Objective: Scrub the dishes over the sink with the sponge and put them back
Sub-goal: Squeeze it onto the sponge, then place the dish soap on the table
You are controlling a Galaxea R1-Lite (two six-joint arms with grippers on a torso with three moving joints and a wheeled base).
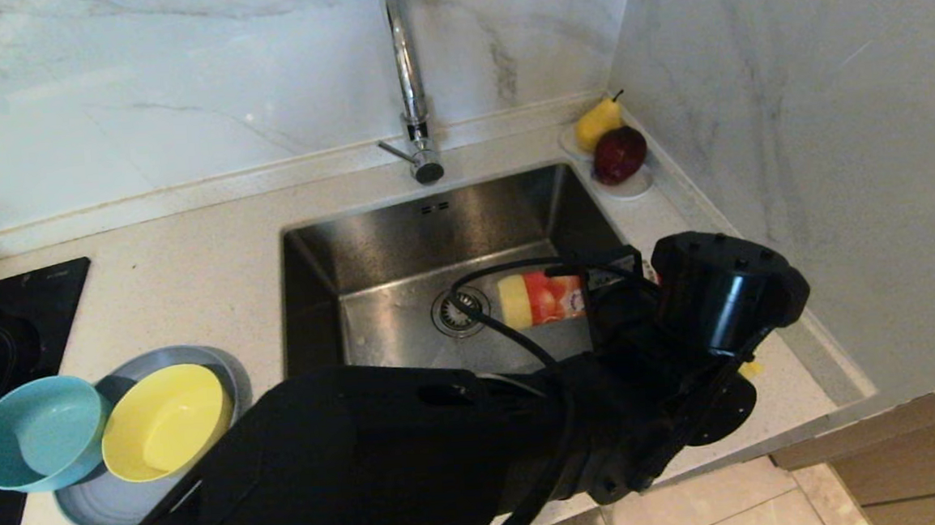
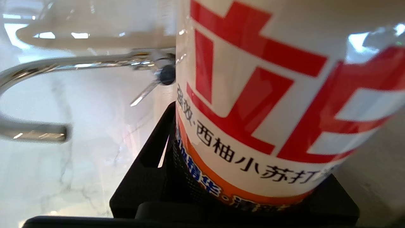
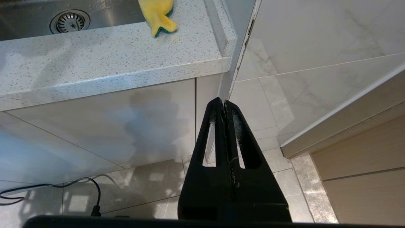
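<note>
Your left gripper (image 1: pixel 587 292) hangs over the sink (image 1: pixel 369 252), near its right wall, fingers about half spread and clamped on a dish soap bottle (image 1: pixel 541 298) that lies on its side, yellow base end pointing toward the drain strainer (image 1: pixel 460 312). In the left wrist view the bottle (image 2: pixel 269 95) fills the space between the fingers (image 2: pixel 142 177), red lettering on a white label, with the chrome tap (image 2: pixel 79 63) behind it.

The sponge (image 3: pixel 158 14) is not in your fingers: it sits on the worktop (image 1: pixel 191 255) at the front right corner of the sink, yellow face up with the green layer showing at its edge, well apart from both grippers. In the head view only a yellow sliver (image 1: pixel 752 369) shows past the left wrist.

The dishes sit at the worktop's front left: grey-blue plate (image 1: pixel 92 500) with the yellow bowl (image 1: pixel 165 423) on it, teal-blue bowl (image 1: pixel 36 435) touching the yellow one and overhanging the cooktop (image 1: pixel 0 323).

Your right gripper (image 3: pixel 224 106) is parked out past the worktop's front edge, fingers pressed together, holding nothing.

A fruit dish with a pear (image 1: pixel 597 121) and a red apple (image 1: pixel 619 154) sits in the back right corner.
</note>
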